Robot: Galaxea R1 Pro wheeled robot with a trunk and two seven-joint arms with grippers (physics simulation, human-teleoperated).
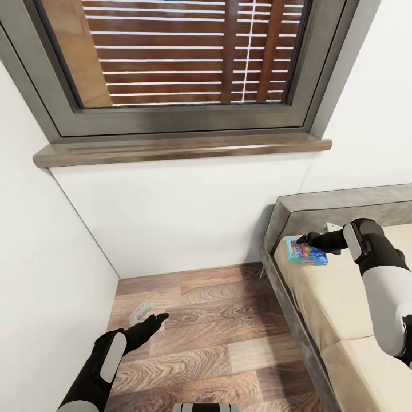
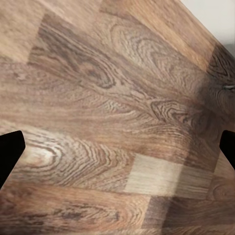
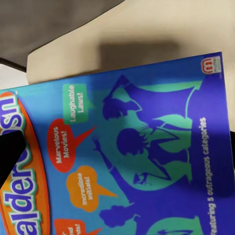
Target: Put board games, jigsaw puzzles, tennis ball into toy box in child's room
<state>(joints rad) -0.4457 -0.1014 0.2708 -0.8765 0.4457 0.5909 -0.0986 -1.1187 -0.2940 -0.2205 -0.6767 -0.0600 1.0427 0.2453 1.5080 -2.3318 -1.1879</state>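
A blue cartoon board game (image 1: 309,253) lies on the beige mattress of the bed (image 1: 337,309), close to the grey headboard corner. My right gripper (image 1: 304,238) reaches over it from the right, its fingertips at the box's upper edge. The right wrist view looks straight down on the game's printed lid (image 3: 147,147), with one dark fingertip (image 3: 10,156) at the frame's edge; the jaws stand wide, so this gripper is open. My left gripper (image 1: 149,315) hangs open over the wooden floor (image 2: 117,98), holding nothing.
A white wall with a wooden windowsill (image 1: 177,149) and a slatted window stands straight ahead. Another white wall (image 1: 46,274) closes the left side. The bed's dark grey frame (image 1: 292,320) borders the strip of wooden floor (image 1: 217,343) on the right.
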